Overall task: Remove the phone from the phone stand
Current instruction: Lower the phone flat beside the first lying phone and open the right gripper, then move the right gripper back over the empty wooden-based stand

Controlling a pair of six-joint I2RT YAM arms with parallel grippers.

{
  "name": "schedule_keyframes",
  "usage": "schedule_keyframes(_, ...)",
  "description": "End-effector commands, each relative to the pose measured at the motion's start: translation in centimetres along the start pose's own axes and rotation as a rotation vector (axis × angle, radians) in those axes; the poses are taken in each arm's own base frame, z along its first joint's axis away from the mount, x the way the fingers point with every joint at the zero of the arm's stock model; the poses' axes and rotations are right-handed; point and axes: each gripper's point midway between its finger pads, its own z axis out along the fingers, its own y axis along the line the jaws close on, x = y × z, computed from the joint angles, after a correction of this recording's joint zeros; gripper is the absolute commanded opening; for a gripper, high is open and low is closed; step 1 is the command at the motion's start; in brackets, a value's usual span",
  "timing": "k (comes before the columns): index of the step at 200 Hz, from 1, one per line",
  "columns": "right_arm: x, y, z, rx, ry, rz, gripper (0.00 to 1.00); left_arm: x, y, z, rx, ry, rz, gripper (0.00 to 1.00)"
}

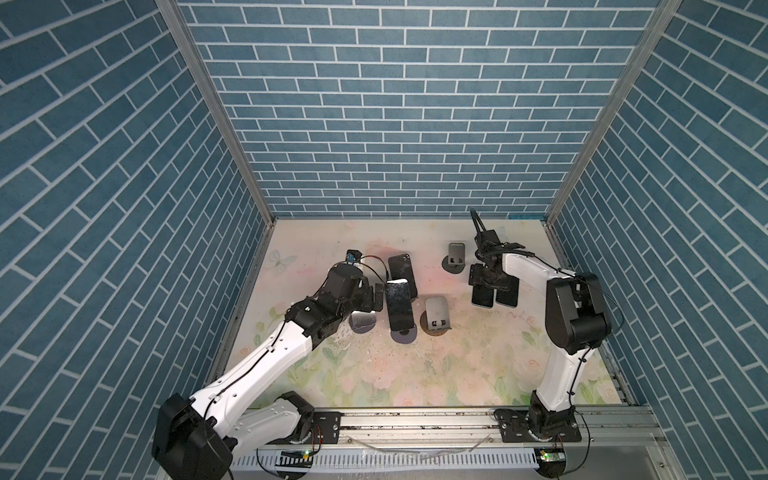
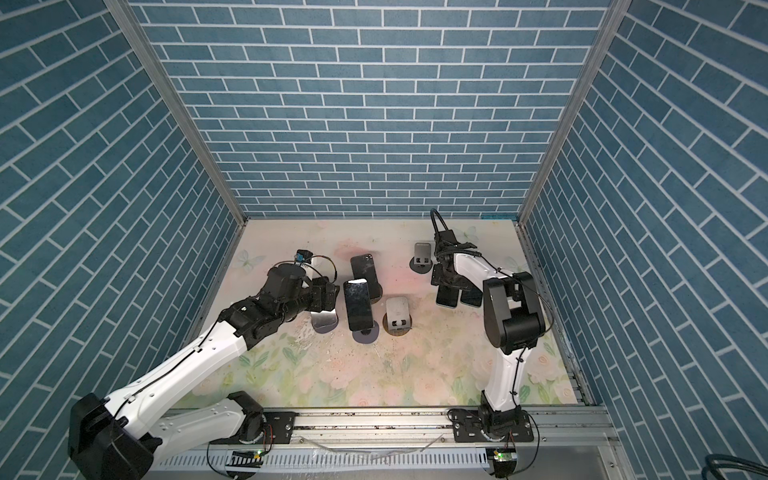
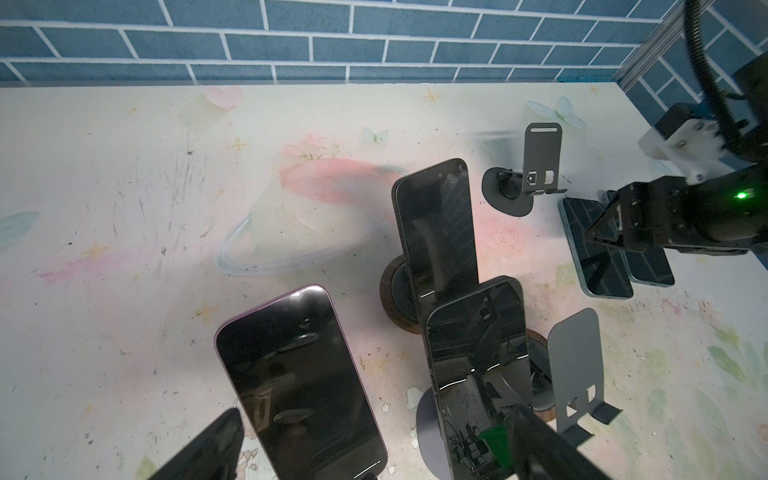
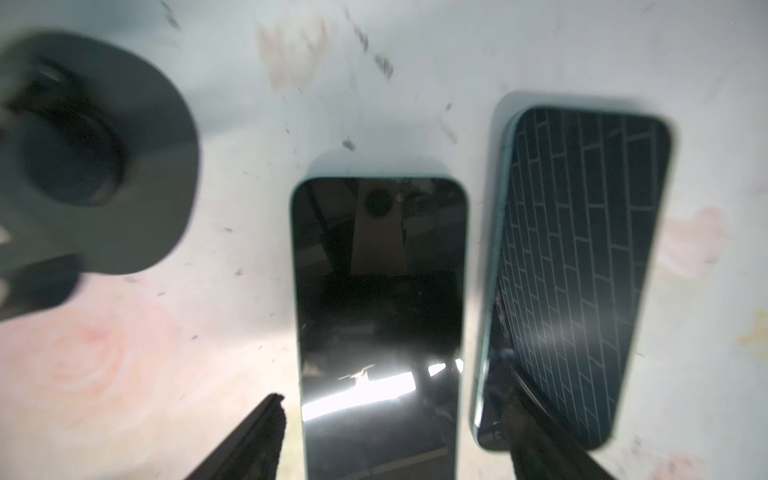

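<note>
The blurred stand base (image 4: pixel 104 158) and middle phone (image 4: pixel 380 291) are cut off by edges.

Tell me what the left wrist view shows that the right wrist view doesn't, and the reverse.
Left wrist only: purple-edged phone, front black phone and rear black phone, all standing tilted; bare grey metal stand. Right wrist only: how the right end effector stands open astride the teal-edged flat phone. Both: that phone, the second flat phone beside it, the floral table, the far grey stand's round base, that end effector.
</note>
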Motion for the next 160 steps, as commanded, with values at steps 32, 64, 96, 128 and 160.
schedule_keyframes(32,1.5,2.1,-4.9,-0.049,-0.076,-0.127,0.86,-0.5,-0.4,-0.2,0.011,-0.009,-0.014,1.00)
schedule_keyframes(64,2.9,5.7,-7.2,-0.140,-0.116,-0.231,0.88,-0.2,-0.3,-0.2,0.007,-0.002,-0.016,1.00)
schedule_keyframes(96,4.0,9.0,-10.0,-0.255,-0.175,-0.323,0.89,-0.1,-0.1,-0.3,0.006,-0.003,-0.018,1.00)
schedule_keyframes(128,5.7,11.4,-11.6,-0.379,-0.200,-0.377,0.91,0.1,-0.1,-0.5,0.008,-0.011,-0.022,1.00)
schedule_keyframes(160,7.8,12.4,-11.3,-0.397,-0.167,-0.405,0.91,0.1,0.1,-0.7,0.004,-0.016,-0.023,1.00)
